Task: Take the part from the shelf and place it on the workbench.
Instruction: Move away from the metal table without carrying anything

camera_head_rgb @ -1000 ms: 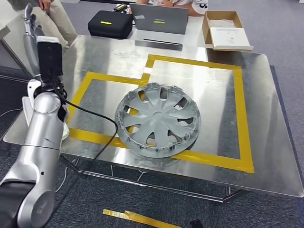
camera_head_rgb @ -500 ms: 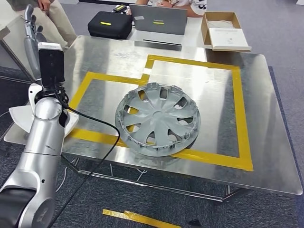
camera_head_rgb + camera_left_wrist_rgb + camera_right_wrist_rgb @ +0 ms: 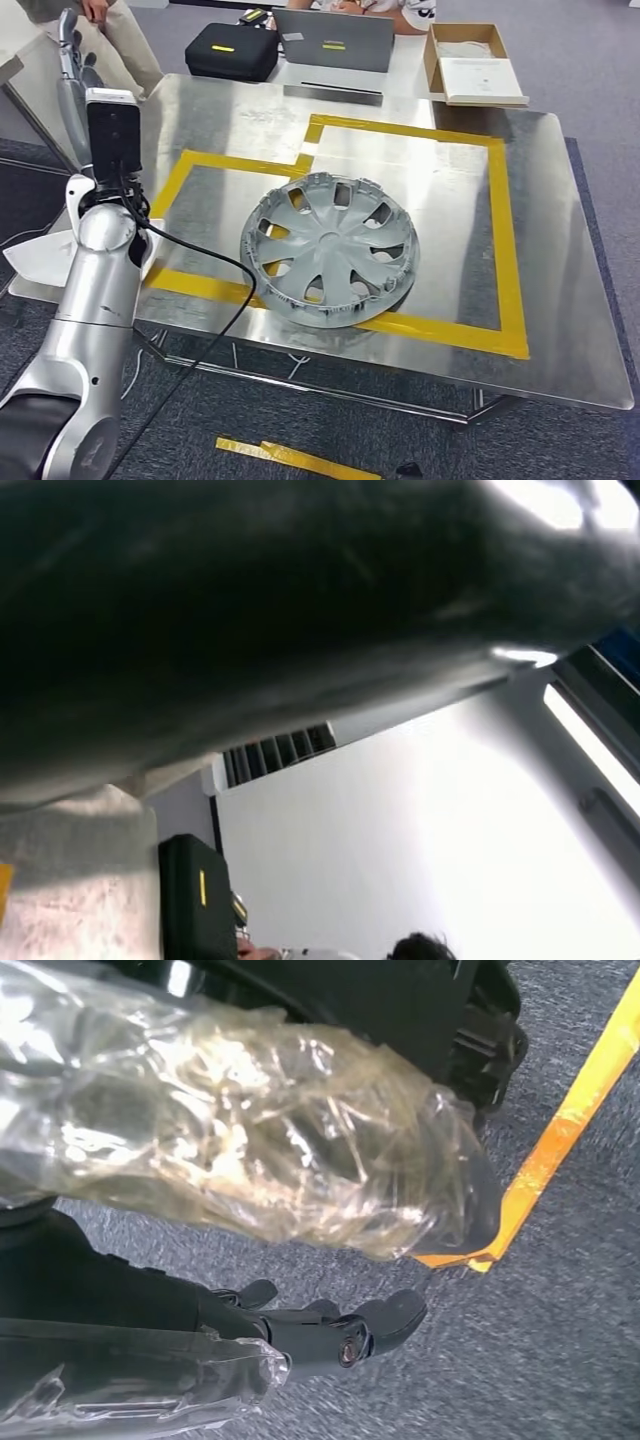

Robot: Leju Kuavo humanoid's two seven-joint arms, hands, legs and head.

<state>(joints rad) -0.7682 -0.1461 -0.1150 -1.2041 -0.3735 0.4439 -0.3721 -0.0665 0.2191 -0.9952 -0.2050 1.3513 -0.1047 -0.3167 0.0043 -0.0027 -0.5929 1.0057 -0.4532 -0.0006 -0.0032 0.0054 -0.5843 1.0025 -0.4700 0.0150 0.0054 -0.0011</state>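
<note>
Head view: you see the grey hubcap (image 3: 330,250) lying flat on the workbench (image 3: 573,300), spoked and slotted, overlapping the near yellow tape line (image 3: 445,332) | left hand (image 3: 74,55) raised beyond the far-left corner, fingers apart, grasping nothing | right hand (image 3: 355,1335) over carpet, fingers extended, empty.

Left hand (image 3: 72,60) is raised at the far-left corner of the desk (image 3: 573,300); the wrist camera box (image 3: 113,130) covers its lower part, so its finger posture cannot be judged. The left arm hides part of a white sheet (image 3: 41,255) at the desk's near-left edge. The picture's top edge crops the people behind the laptop (image 3: 336,40). Right hand (image 3: 332,1335) is wrapped in crinkled plastic film; its fingers are extended and it is empty.
</note>
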